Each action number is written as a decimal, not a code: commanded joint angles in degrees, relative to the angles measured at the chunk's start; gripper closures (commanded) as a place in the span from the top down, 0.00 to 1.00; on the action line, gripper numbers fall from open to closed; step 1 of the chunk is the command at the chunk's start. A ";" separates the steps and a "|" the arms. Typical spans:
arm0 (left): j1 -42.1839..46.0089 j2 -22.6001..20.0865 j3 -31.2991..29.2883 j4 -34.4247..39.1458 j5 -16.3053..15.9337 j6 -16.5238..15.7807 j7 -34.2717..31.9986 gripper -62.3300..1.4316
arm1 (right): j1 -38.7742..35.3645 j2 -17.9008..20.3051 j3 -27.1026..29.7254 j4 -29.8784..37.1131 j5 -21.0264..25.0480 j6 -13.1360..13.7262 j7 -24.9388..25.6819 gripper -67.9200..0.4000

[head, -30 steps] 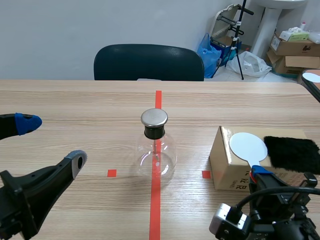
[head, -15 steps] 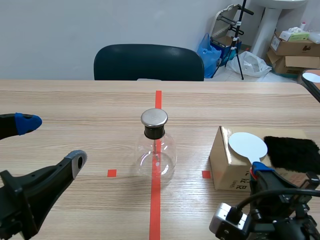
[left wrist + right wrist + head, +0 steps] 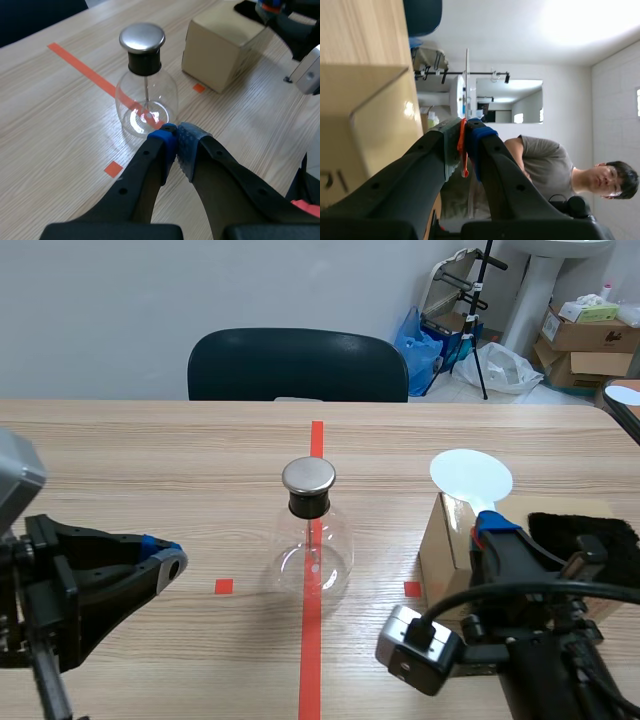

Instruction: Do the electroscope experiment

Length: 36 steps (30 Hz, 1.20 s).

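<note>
While my right claw (image 3: pixel 490 525) is gripping the orange handle (image 3: pixel 463 150) of the white disc (image 3: pixel 470 476), closed firmly on it, I am judging the step in hand to be bringing that disc to the metal cap (image 3: pixel 308 476) of the glass flask (image 3: pixel 312 540). To do this well, I am advising a hold on the handle only, so that no pad is touching the disc face. The travel should be slow and level, ending in a gentle approach to the cap from above. A sideways knock could be tipping the flask.

The disc is standing raised above the far left corner of the cardboard box (image 3: pixel 445 560), well apart from the flask and to its right. The black cloth (image 3: pixel 585 535) is lying on the box top, beside my right claw.

My left claw (image 3: pixel 176 145) is closed on nothing, its pads meeting. It is hovering over the bench (image 3: pixel 150 460) with the flask just ahead of it, not touching the glass.
</note>
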<state>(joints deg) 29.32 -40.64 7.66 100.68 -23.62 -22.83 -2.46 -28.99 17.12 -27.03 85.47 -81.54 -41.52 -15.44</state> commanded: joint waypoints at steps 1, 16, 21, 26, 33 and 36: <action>-3.43 -0.35 1.88 -3.13 -0.57 -1.36 -2.27 0.07 | 1.77 0.96 -1.01 0.52 -1.27 -3.34 -1.84 0.02; -26.62 2.12 21.11 -32.33 2.69 -7.17 -17.55 0.07 | 12.39 5.11 -18.01 -0.28 -2.16 -0.46 -17.27 0.02; -31.28 5.07 24.68 -36.54 7.41 -7.15 -19.21 0.07 | 14.29 5.57 -20.31 -1.31 -2.16 -0.13 -18.08 0.02; -33.94 7.78 25.44 -39.47 7.91 -6.91 -19.17 0.07 | 14.91 5.60 -20.28 -1.44 -0.22 3.08 -16.94 0.02; -35.39 10.95 25.44 -42.18 9.97 -3.23 -18.58 0.07 | 15.69 6.12 -20.28 -1.49 2.01 5.42 -16.48 0.02; -35.36 11.13 25.44 -42.86 9.99 -3.23 -18.56 0.07 | 15.82 6.40 -20.28 -1.49 3.04 5.64 -16.37 0.02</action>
<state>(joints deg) -5.87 -29.19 33.71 57.14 -13.04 -25.71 -20.16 -14.02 22.74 -48.01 83.61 -78.15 -35.53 -31.79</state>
